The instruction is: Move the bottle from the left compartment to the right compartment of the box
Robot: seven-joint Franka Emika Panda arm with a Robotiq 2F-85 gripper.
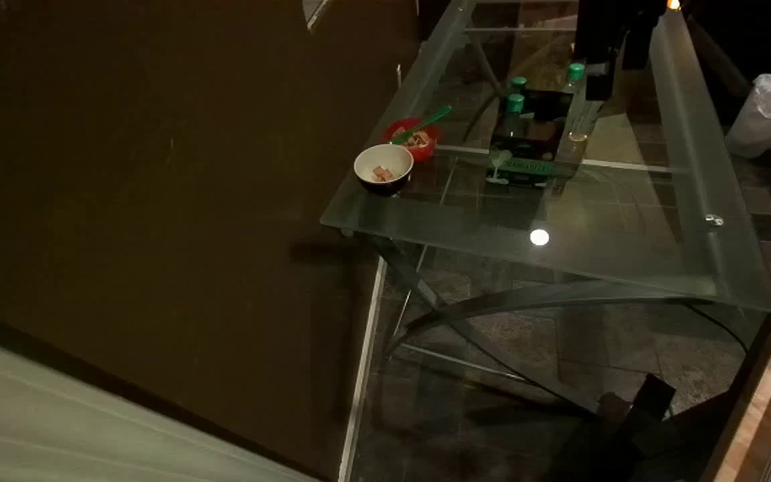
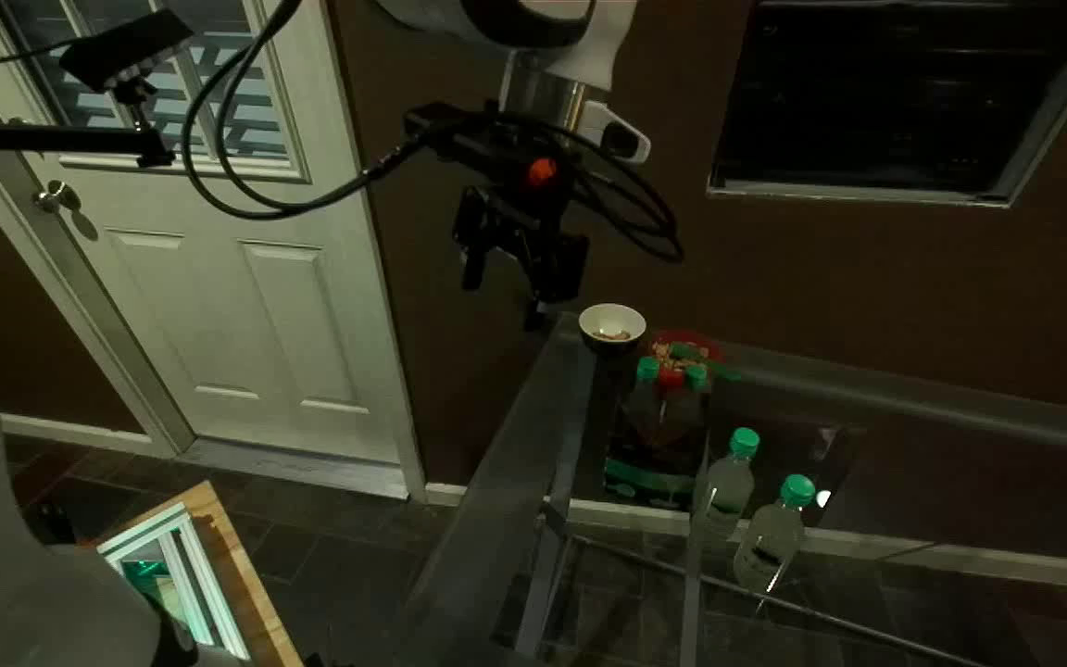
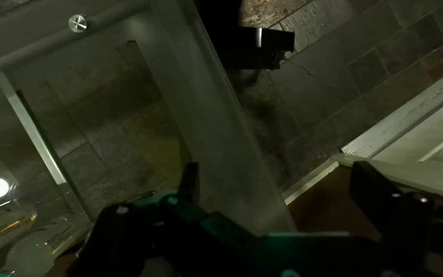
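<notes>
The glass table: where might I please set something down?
In an exterior view, bare tabletop lies between the box and near edge, and between the loose bottle and right edge. Crowded: where box and bottle stand, and the left corner with white bowl and red bowl.

Rectangular glass desk with frosted border: dim; round white glare spot on its surface.
Flat brown wall beside the desk: murky; soft shadow near the desk's corner.
Black two-fingered mechanical claw: almost silhouette, faint teal sheen in the wrist view.

We see green-capped bottles, a dark box banded green, a red bowl and a white-lined bowl.
</notes>
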